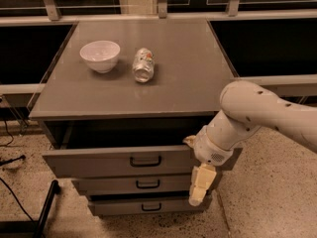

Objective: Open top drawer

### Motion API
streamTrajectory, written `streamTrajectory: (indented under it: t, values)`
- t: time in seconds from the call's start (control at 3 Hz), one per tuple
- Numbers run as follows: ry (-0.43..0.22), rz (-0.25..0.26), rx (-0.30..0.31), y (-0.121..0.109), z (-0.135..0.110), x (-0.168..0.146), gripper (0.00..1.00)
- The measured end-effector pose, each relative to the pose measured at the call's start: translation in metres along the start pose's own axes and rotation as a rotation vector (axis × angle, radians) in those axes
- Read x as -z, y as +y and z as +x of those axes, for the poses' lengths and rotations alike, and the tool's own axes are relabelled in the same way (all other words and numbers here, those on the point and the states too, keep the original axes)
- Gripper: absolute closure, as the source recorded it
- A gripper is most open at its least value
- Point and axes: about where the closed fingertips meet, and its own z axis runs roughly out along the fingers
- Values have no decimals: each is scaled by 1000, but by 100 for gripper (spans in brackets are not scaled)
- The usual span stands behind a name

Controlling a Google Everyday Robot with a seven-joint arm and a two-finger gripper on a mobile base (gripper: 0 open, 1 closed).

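Nearest is the speckled floor (267, 202), with a black stand leg (43, 208) and a thin cable (15, 195) on it at the left. Above it rises a grey cabinet with three drawers stacked one over another. The bottom drawer (119, 208) and the middle drawer (109, 185) are narrow and shallow, each with a small black handle at its centre.

The gripper (199, 188) hangs pointing down at the right end of the drawer fronts, in front of the right end of the middle drawer, with its tip near the top edge of the bottom drawer. It is pale cream, and it is fully open; nothing shows in its hold. It is well apart from all three handles. The white arm (262, 110) reaches in from the right, and its wrist covers the right end of the top drawer's front.

The top drawer (94, 162) is the widest and tallest, directly under the surface, with a black bar handle (145, 161) at centre. It stands out from the cabinet, and a dark opening shows between its front and the surface above.

On the grey surface (193, 73), a white bowl (100, 56) stands upright at the left, and a can (143, 64) lies on its side just beside it, apart from it. Behind runs a metal railing (99, 20) before dark windows.
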Motion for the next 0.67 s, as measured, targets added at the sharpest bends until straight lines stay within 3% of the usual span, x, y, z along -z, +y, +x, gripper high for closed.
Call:
streamTrajectory:
  t: [0.67]
  values:
    - [8,-91,-21,23,2,7,0]
